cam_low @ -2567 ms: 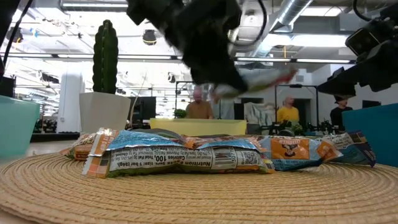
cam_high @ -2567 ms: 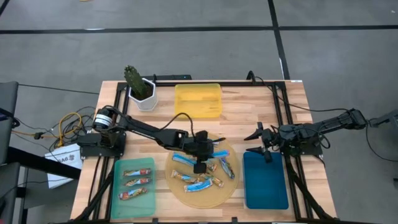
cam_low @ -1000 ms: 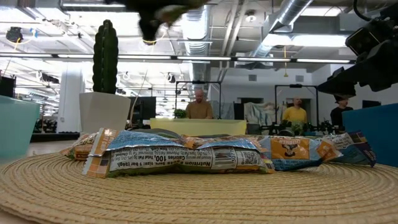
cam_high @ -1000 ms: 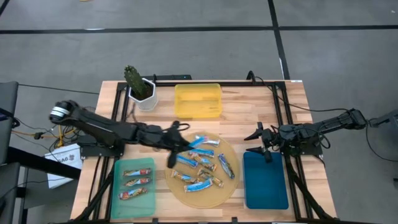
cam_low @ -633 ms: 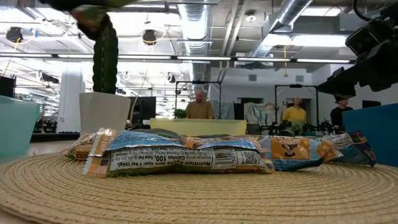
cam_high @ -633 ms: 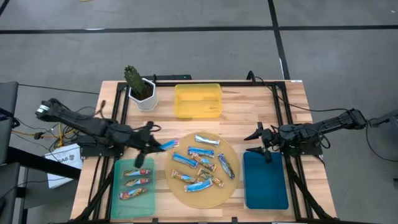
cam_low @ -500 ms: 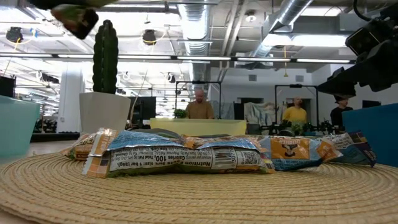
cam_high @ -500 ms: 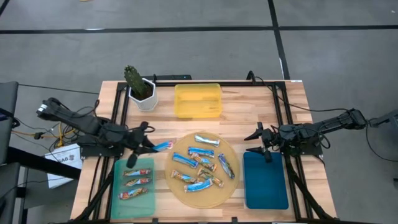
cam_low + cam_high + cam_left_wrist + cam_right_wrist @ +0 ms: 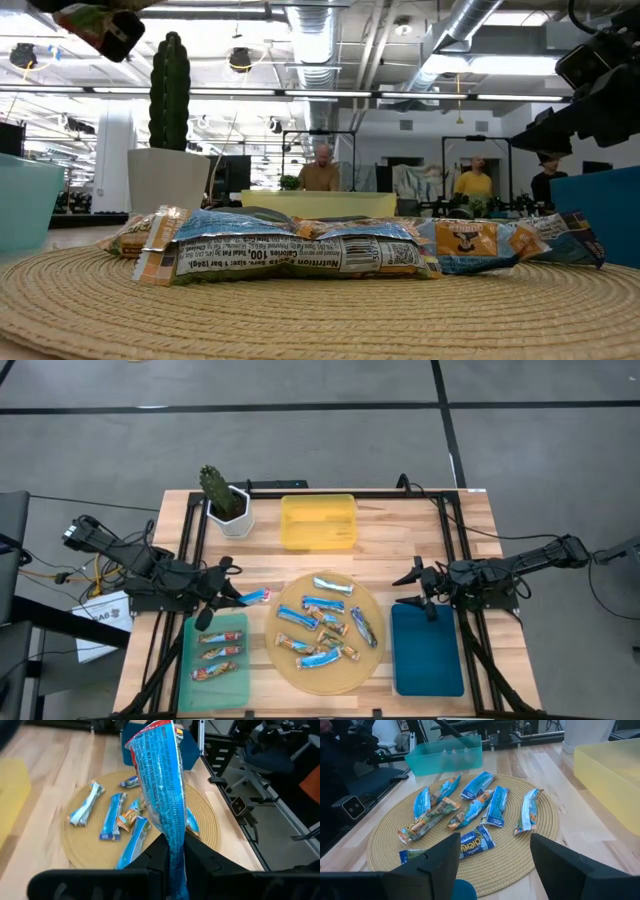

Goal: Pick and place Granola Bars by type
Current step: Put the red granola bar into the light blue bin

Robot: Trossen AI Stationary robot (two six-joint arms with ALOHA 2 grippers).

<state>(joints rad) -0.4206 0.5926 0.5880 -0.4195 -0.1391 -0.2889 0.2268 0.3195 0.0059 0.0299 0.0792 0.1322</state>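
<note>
Between the teal tray (image 9: 218,672) and the round woven mat (image 9: 370,660), the left gripper (image 9: 226,596) carries one blue granola bar (image 9: 256,596) clear of the table.
Its fingers are pinched nearly together on one end of the wrapper, and the left wrist view shows the bar (image 9: 161,795) standing out from them, bent but not drooping. I judge it light and fairly stiff inside a slick, crinkly film, so a grip across the narrow width near an end should hold, though the foil could slip. Three brownish bars (image 9: 221,654) already lie in the teal tray, and the remaining bars (image 9: 325,625) are scattered on the mat. The yellow tray (image 9: 318,521) and blue tray (image 9: 427,650) hold nothing. The right gripper (image 9: 420,588) waits with fingers wide apart, holding nothing, by the blue tray's far end.
</note>
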